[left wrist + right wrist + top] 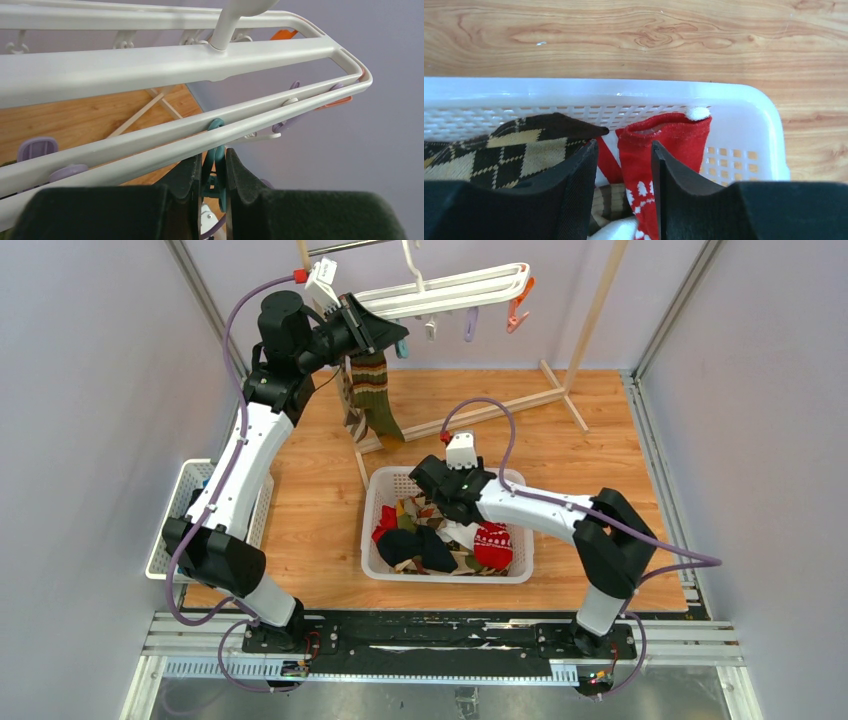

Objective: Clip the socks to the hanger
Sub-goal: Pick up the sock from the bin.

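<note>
The white hanger (455, 288) hangs from the rack's bar at the back, with pastel and orange clips under it. My left gripper (397, 340) is raised to it and shut on a teal clip (216, 167) below the double rail (150, 67). An olive-striped sock (373, 390) hangs just below that gripper. My right gripper (420, 480) is low in the white basket (450, 574) of mixed socks. Its fingers stand open on either side of a red sock (664, 145), with a brown-tan argyle sock (509, 150) to the left.
The tall wooden rack (592, 330) stands at the back with its feet on the wooden board. A second white basket (168, 532) sits at the left edge behind my left arm. Another red sock (492, 545) lies at the basket's left. Grey walls close in both sides.
</note>
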Tool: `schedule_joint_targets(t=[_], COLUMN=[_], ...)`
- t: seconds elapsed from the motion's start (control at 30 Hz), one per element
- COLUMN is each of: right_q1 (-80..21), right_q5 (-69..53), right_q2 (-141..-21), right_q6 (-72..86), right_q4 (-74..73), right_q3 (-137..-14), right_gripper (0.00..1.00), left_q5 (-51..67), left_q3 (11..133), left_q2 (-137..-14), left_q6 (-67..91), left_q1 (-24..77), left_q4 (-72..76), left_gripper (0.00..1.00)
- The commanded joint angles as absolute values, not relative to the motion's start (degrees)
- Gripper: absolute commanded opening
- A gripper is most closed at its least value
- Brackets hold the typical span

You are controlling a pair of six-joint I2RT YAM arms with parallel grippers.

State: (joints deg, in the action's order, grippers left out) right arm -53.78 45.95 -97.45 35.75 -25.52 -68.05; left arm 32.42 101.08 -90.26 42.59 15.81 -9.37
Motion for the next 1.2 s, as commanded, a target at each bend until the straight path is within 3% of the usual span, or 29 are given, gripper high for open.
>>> schedule_joint_targets(t=[0.0,0.7,0.8,0.87,1.03,1.17], right_q1=[-54.8,-54.5,-54.6,-54.6,-55.1,-55.4], right_q5=[53.0,59.8,60.4,60.7,57.3,46.8], right_q2=[-101.6,-108.8,-108.0,-106.7,-98.5,-86.8], right_q6=[46.8,55.3,55.1,54.6,44.6,34.1], right_q4=[-33.3,-41.8,-41.7,-41.1,-30.2,-13.5], right_q3=[-72.6,-76.4,-75.9,-75.3,-69.9,-60.5], right_gripper=[0.42,0.28,0.17,0.01,0.00,0.00], left_q5=[35.4,35.7,35.7,35.7,35.9,36.1], left_q3=[101.0,100.9,100.8,100.8,101.7,102.1], left_q2=[-88.9,-88.7,-88.6,-88.6,-88.7,-89.0], left_q6=[41.8,42.2,42.1,42.1,41.8,41.7], left_q1=[15.5,15.4,15.5,15.5,15.5,15.5], left_q4=[-13.5,-13.3,-13.4,-13.4,-14.3,-14.7], left_gripper=[0.00,0.00,0.00,0.00,0.00,0.00])
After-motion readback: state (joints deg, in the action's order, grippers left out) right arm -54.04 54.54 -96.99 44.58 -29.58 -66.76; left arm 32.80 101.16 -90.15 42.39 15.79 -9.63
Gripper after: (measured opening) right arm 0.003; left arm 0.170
